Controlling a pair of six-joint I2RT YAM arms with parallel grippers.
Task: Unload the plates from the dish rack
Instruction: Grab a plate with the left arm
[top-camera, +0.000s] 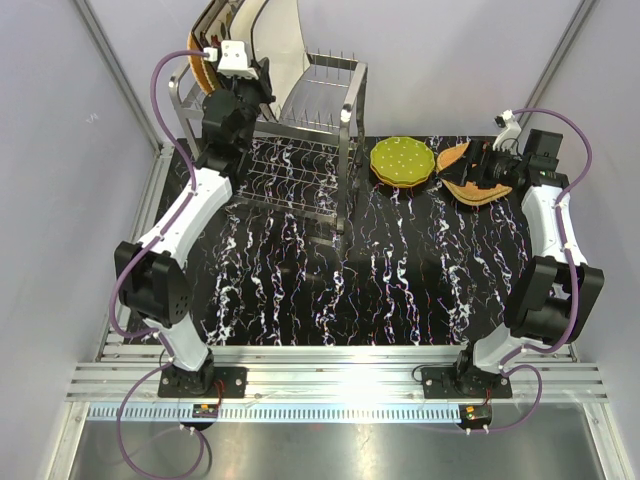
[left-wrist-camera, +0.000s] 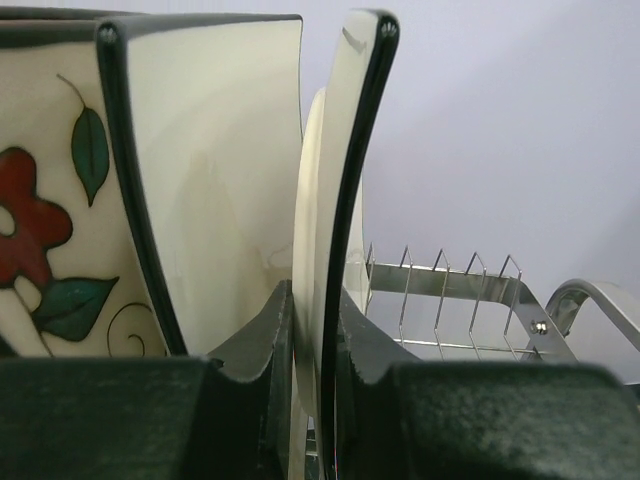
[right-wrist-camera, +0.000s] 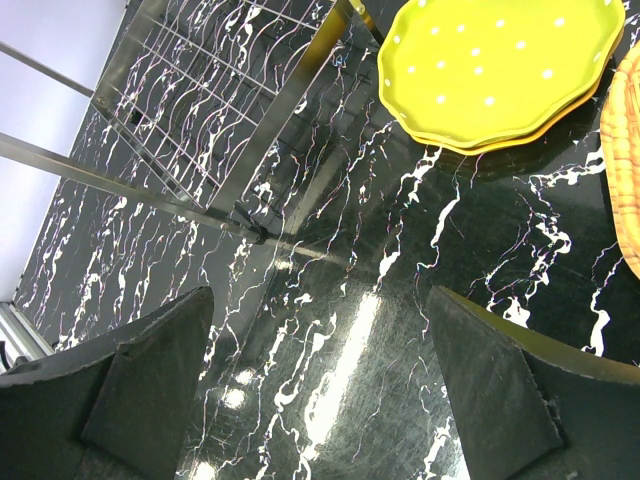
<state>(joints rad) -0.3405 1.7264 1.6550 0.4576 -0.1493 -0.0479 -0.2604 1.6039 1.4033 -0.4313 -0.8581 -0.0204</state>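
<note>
Cream plate (left-wrist-camera: 322, 200) stands edge-on, pinched in the left gripper (left-wrist-camera: 313, 308) — the right gripper (right-wrist-camera: 318, 300) hangs spread wide.

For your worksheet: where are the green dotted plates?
Top view, right half: the green dotted plates lie on the table between the dish rack and the wicker plates.

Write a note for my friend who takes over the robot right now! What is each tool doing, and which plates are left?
Left tool: shut on the rim of a cream plate standing in the dish rack.
Right tool: open, empty, over the table.
Done: green dotted plates and wicker plates lie on the table, right of the rack.
To do: lift out the gripped plate, then the flowered plate beside it and any others in the rack.
</note>
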